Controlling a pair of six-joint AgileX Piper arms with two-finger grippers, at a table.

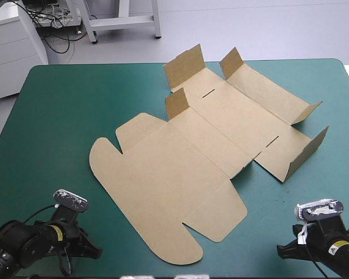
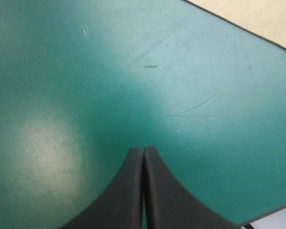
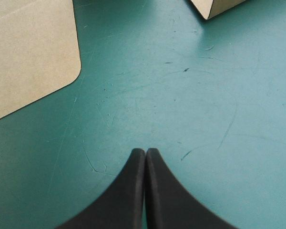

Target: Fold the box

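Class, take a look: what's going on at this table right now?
Nothing is being handled yet. The brown box lies as an almost flat cut sheet on the teal-green table, with a few flaps at its far end standing up. The left gripper and the right gripper are both shut, near the table's near corners, holding nothing.

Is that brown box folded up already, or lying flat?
Mostly flat: the box lies spread on the table, with only some far flaps standing up.
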